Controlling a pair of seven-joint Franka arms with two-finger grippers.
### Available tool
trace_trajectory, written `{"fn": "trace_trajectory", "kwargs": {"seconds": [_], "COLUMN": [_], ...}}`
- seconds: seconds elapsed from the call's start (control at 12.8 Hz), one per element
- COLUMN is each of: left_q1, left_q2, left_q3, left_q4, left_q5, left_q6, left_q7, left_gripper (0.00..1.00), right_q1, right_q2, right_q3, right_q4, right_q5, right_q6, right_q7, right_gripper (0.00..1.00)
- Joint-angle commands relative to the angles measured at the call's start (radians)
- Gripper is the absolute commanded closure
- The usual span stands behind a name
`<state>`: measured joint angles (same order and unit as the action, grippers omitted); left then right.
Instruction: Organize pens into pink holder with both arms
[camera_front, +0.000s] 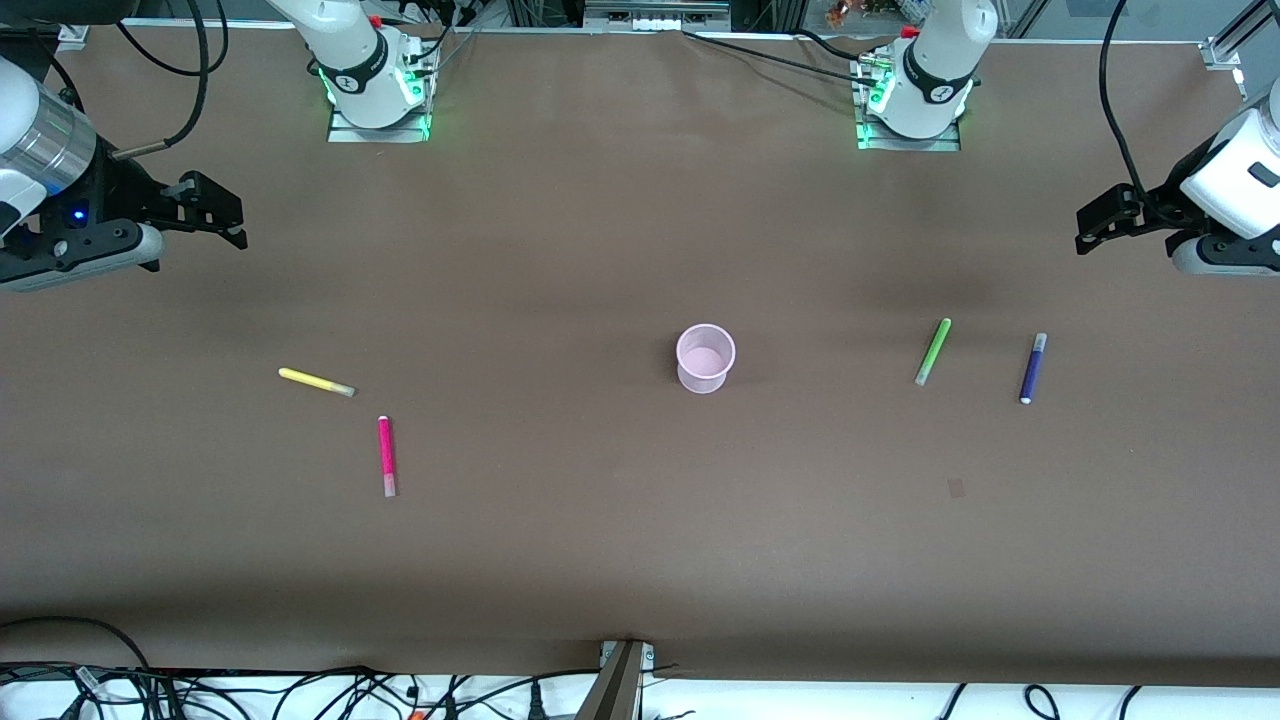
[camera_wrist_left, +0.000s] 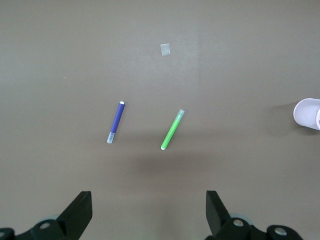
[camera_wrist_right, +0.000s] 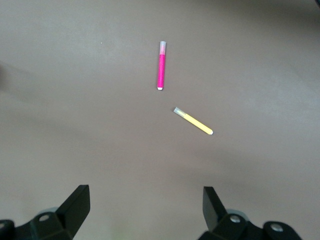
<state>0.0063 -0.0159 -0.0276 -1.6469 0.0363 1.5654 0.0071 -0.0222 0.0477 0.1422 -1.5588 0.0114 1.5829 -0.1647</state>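
The pink holder (camera_front: 705, 358) stands upright mid-table, and its rim shows at the edge of the left wrist view as the pink holder (camera_wrist_left: 308, 114). A green pen (camera_front: 933, 351) (camera_wrist_left: 172, 130) and a purple-blue pen (camera_front: 1033, 368) (camera_wrist_left: 115, 122) lie flat toward the left arm's end. Toward the right arm's end lie a yellow pen (camera_front: 316, 382) (camera_wrist_right: 193, 121) and a magenta pen (camera_front: 386, 456) (camera_wrist_right: 161, 66). My left gripper (camera_front: 1092, 228) (camera_wrist_left: 149, 212) hangs open and empty above the table at its own end. At the other end my right gripper (camera_front: 222, 212) (camera_wrist_right: 146, 210) is likewise open, holding nothing.
A small pale square patch (camera_front: 956, 487) (camera_wrist_left: 166, 49) lies on the brown table, nearer the front camera than the green pen. Arm bases (camera_front: 378, 90) (camera_front: 912, 100) stand along the table's edge farthest from the camera. Cables (camera_front: 300, 695) hang off the nearest edge.
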Motion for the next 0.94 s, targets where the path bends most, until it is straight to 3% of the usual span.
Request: {"fn": "trace_trajectory", "kwargs": {"seconds": [0.0,0.86], "left_q1": [-0.002,0.009], "left_q2": [-0.002,0.014], "left_q3": [0.003,0.005], "left_q4": [0.016,0.016], "left_q5": [-0.010,-0.019], "left_q6": [-0.021,-0.070], "left_q7": [0.001,0.010], "left_gripper": [0.00,0.00], "right_q1": [-0.018,-0.018], "right_q2": [-0.005,-0.003], "right_q3": [0.019,0.019], "right_q4": [0.009,0.009], "right_q5": [-0.002,-0.002], "right_q6": [-0.017,-0.017], "right_q7": [0.008,0.010], "right_gripper": [0.00,0.00]}}
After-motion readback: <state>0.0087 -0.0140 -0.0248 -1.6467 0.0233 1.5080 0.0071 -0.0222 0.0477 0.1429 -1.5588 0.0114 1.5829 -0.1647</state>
